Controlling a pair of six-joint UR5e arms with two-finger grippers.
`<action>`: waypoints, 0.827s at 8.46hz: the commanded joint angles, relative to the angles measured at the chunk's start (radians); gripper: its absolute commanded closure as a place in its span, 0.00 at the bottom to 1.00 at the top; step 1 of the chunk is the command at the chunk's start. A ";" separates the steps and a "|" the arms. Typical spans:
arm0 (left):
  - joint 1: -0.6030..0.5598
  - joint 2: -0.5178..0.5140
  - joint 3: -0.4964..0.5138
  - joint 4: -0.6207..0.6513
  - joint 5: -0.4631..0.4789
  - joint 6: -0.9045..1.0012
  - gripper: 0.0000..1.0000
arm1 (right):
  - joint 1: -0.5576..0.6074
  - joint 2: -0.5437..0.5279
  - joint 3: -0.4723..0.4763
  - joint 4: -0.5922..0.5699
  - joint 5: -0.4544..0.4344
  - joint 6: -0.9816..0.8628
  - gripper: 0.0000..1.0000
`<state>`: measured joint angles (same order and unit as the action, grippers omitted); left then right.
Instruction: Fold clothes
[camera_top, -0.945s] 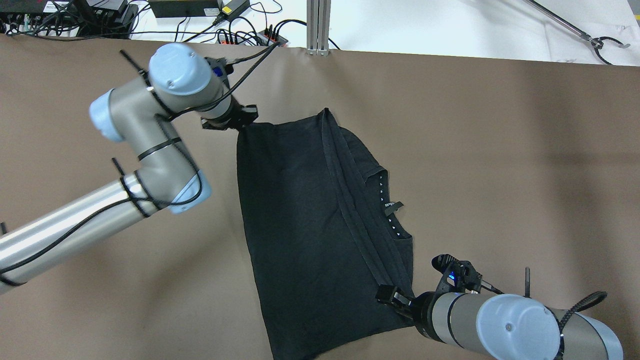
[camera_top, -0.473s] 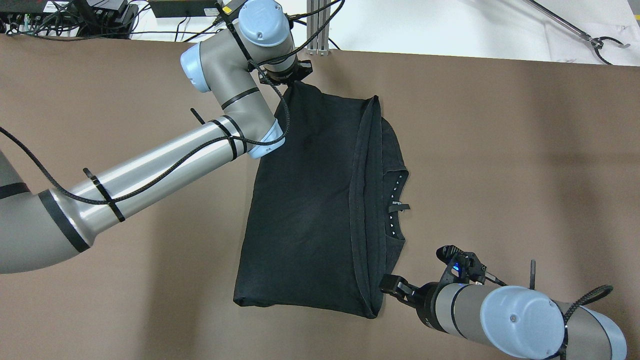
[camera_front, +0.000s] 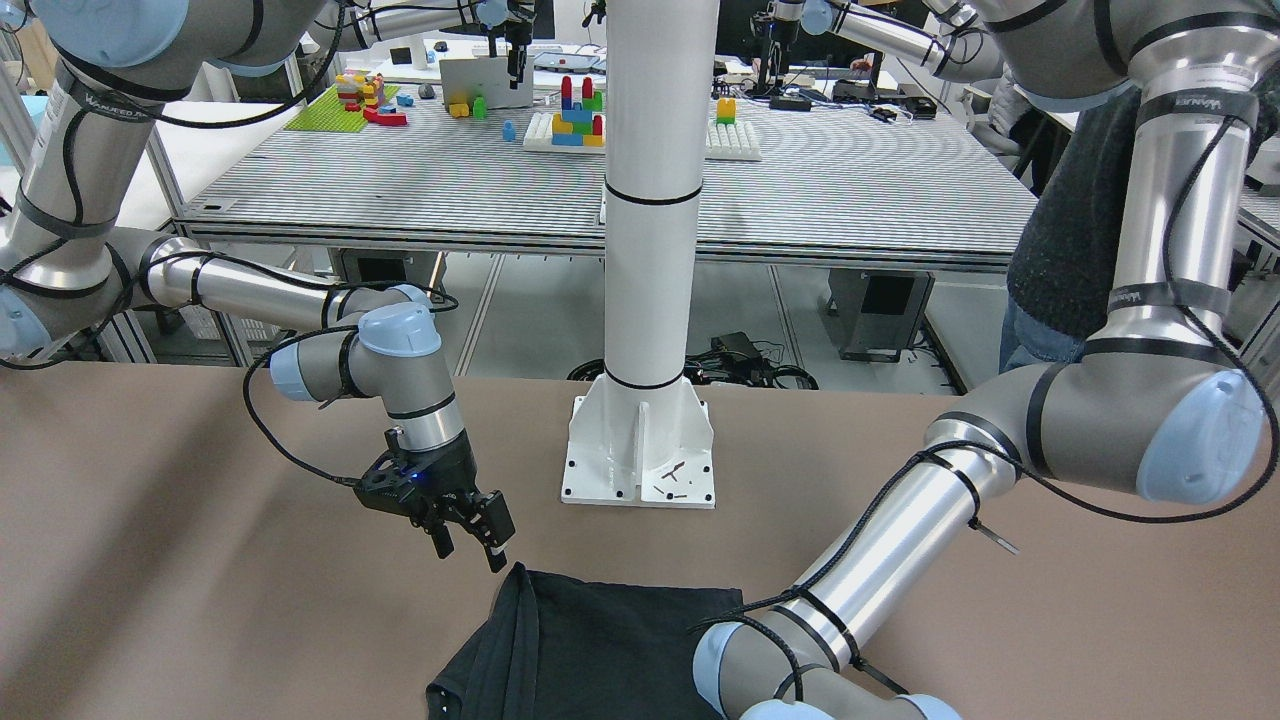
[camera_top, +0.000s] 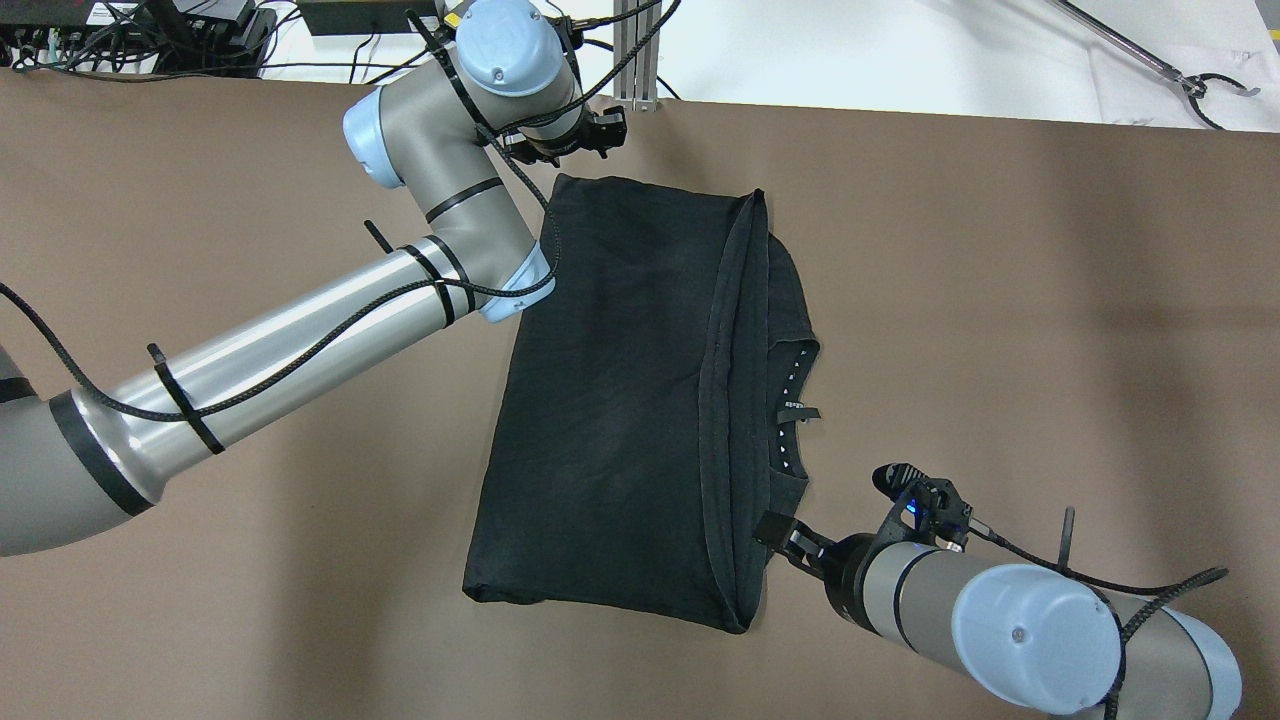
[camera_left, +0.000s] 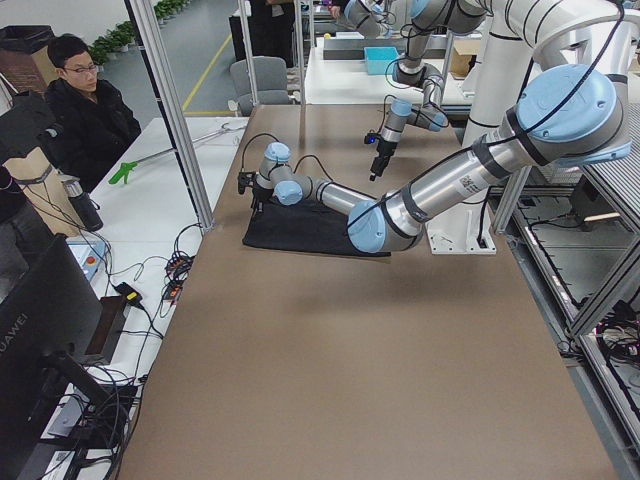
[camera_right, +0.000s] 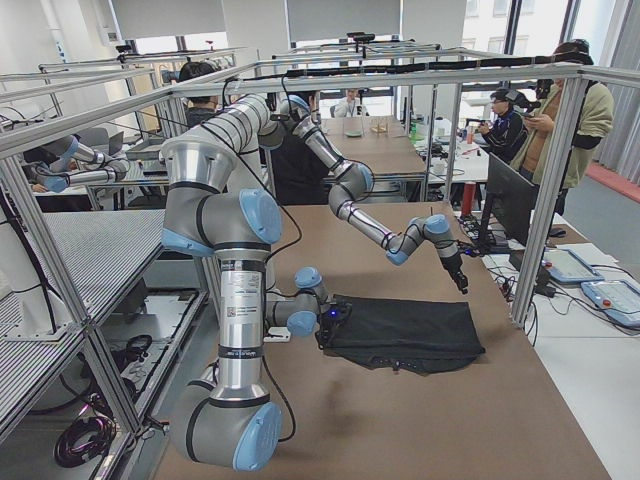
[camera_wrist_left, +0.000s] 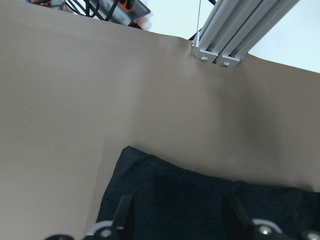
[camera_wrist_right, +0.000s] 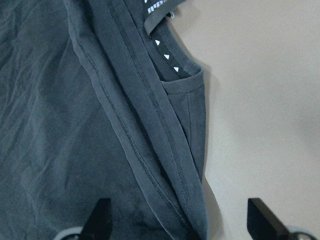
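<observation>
The black garment (camera_top: 620, 400) lies folded flat on the brown table (camera_top: 1000, 300), with its neck opening and white-marked collar (camera_top: 795, 400) showing at its right edge. My left gripper (camera_top: 603, 132) is open just past the garment's far left corner. In the left wrist view the gripper (camera_wrist_left: 177, 215) stands over that corner of the garment (camera_wrist_left: 200, 210) with nothing between the fingers. My right gripper (camera_top: 778, 530) is open beside the near right corner. In the right wrist view the gripper (camera_wrist_right: 180, 220) has its jaws spread wide above the hemmed edge (camera_wrist_right: 150, 140). The right gripper (camera_front: 470, 535) also shows open in the front view.
The white pillar's base (camera_front: 640, 450) stands on the table on the robot's side. An aluminium post (camera_top: 637, 60) rises at the far edge close to my left gripper. Cables and power strips (camera_top: 200, 30) lie beyond the far edge. Operators stand in the side views.
My left arm swung the garment's corner to the far edge, then let go; the corner now lies flat. My right gripper stayed open and shifted slightly.
</observation>
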<state>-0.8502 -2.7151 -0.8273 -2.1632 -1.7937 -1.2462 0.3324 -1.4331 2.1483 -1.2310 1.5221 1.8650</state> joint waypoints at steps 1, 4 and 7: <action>-0.003 0.197 -0.264 0.000 0.013 0.007 0.06 | 0.010 0.113 -0.030 -0.106 -0.051 0.066 0.06; 0.006 0.305 -0.403 0.000 0.026 -0.008 0.06 | -0.031 0.161 -0.062 -0.168 -0.063 0.203 0.18; 0.008 0.299 -0.403 0.002 0.040 -0.021 0.06 | -0.064 0.163 -0.137 -0.166 -0.094 0.221 0.23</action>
<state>-0.8434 -2.4139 -1.2256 -2.1622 -1.7592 -1.2569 0.2859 -1.2725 2.0480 -1.3970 1.4386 2.0804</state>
